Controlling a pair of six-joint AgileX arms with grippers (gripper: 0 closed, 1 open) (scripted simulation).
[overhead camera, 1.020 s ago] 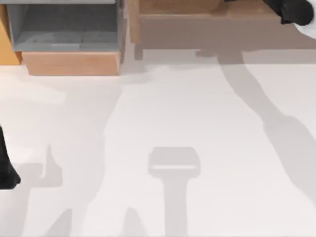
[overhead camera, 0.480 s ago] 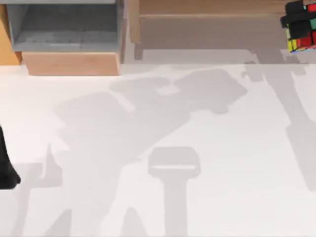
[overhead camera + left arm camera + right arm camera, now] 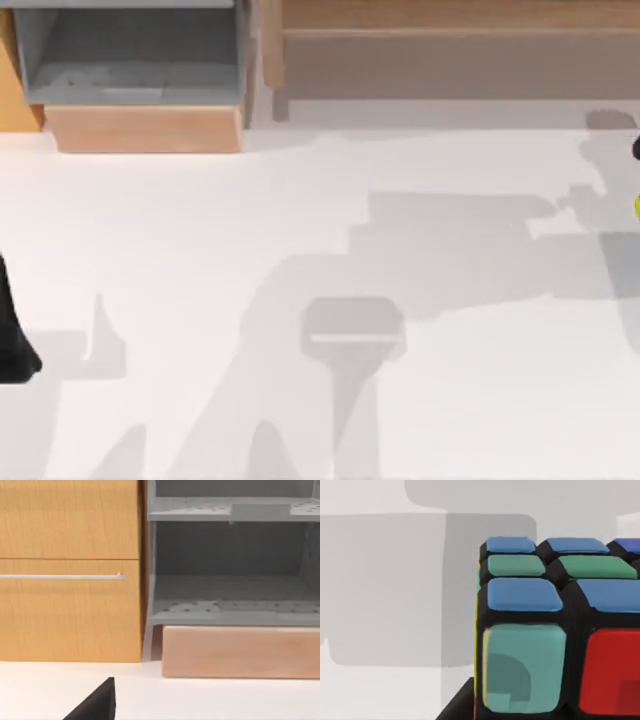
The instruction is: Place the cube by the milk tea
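Wood-fronted grey shelving (image 3: 130, 60) stands at 11 o'clock on the white table (image 3: 300, 230), and my left arm (image 3: 12, 345) sits parked at 9 o'clock; whether its gripper is released or clenched I cannot tell. Over at 3 o'clock, on the table's very edge, my right gripper (image 3: 636, 150) looks clenched on the cube (image 3: 535, 630), which hangs clear of the tabletop, pressed close under the wrist and off to one side of the jaws rather than centred. My worry is that lopsided hold: a quick swing toward the milk tea could twist the cube loose and drop it off the table.
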